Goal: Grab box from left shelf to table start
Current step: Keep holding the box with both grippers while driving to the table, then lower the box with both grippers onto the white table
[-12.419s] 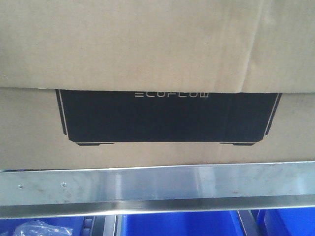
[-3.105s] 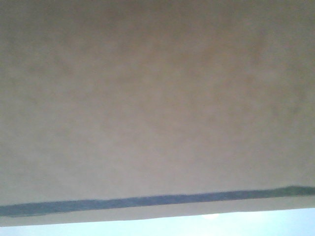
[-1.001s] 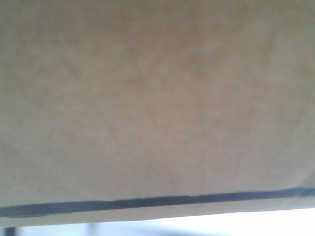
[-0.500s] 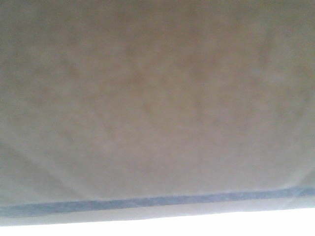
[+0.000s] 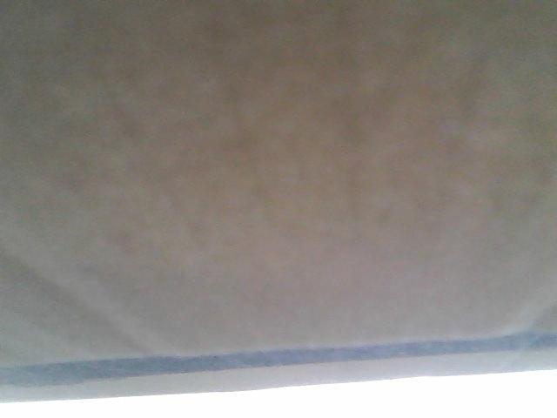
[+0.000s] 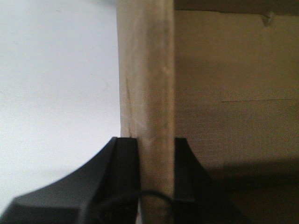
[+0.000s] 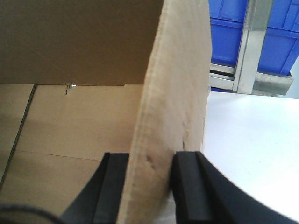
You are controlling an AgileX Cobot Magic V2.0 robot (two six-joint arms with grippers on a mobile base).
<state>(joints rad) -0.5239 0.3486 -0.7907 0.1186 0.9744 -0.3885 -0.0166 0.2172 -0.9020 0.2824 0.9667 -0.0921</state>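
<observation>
Box [image 5: 278, 192], its side walls clamped between the closed fingers of the left gripper [image 6: 156, 150] and right gripper [image 7: 149, 161], with white table [image 7: 252, 149] just outside each outer finger. Thin cardboard could buckle or slip free if one arm lowers unevenly.

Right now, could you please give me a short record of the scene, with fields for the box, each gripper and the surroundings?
Box: large brown corrugated cardboard box, open, fills the front view
Left gripper: shut on an upright panel of the box, one finger on each side
Right gripper: shut on an upright panel likewise
Beside box: white surface, seen in both wrist views
Background: blue plastic bins in a metal rack
Unclear: whether the box rests on the white surface
</observation>
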